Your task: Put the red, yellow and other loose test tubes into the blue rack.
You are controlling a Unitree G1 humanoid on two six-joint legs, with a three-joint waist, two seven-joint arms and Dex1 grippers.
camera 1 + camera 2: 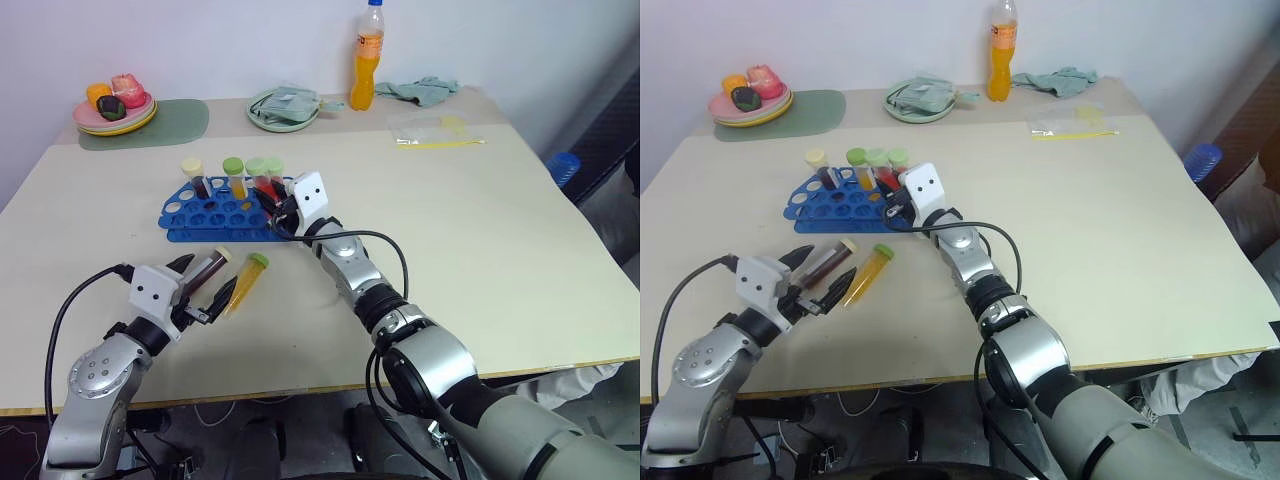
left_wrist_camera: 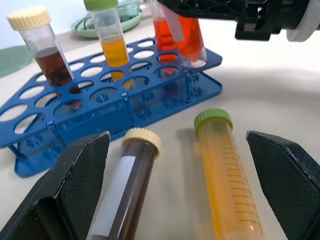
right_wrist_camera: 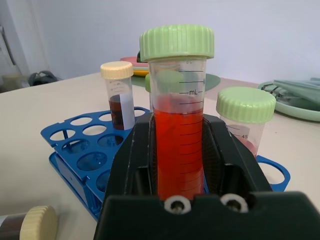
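The blue rack (image 1: pixel 215 212) stands mid-table with three capped tubes upright in it: a cream-capped maroon one (image 1: pixel 194 175), a green-capped yellow one (image 1: pixel 235 175) and a green-capped red one (image 3: pixel 245 120). My right gripper (image 1: pixel 274 204) is shut on another red test tube (image 3: pixel 179 135) with a green cap, held upright over the rack's right end. Two test tubes lie on the table in front of the rack: a maroon one (image 2: pixel 131 180) with a cream cap and a yellow one (image 2: pixel 225 175) with a green cap. My left gripper (image 1: pixel 207 282) is open, its fingers (image 2: pixel 75 185) on either side of both lying tubes.
At the table's back stand a tall orange drink bottle (image 1: pixel 368 65), a green plate (image 1: pixel 283 108), a teal cloth (image 1: pixel 425 90) and a clear bag (image 1: pixel 440 128). A pink plate of toy food (image 1: pixel 115 108) sits on a green mat (image 1: pixel 165 125) at back left.
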